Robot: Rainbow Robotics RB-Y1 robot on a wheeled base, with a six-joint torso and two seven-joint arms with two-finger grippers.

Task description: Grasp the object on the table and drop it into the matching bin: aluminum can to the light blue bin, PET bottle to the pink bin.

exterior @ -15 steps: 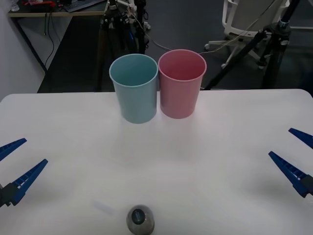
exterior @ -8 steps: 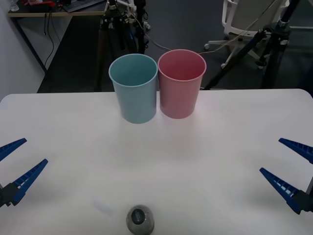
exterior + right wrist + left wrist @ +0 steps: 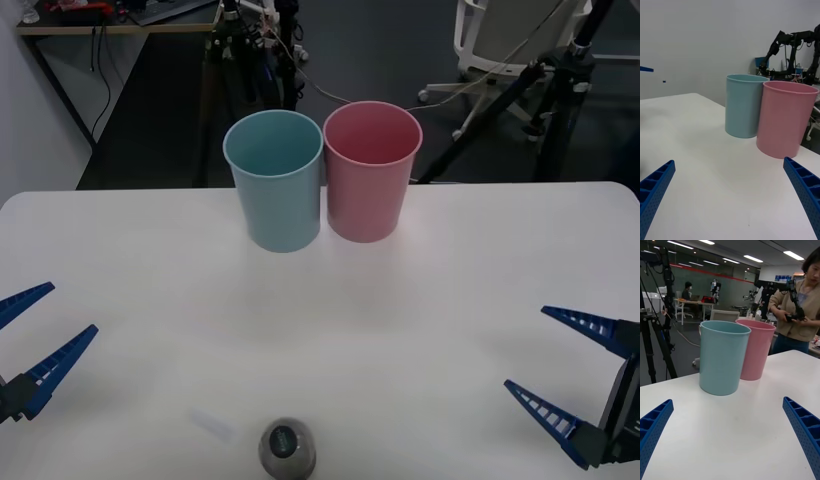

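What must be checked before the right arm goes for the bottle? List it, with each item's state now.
1. Bottle upright on the table, near edge, cap up: ok.
2. Right gripper open: ok.
3. Right gripper at the bottle: not ok; it hangs over the table's right side, well apart from it.
4. Left gripper open at the left edge, out of the way: ok.
5. Pink bin upright, mouth free, beside the blue bin: ok.
6. Path from gripper to bottle free of things: ok.
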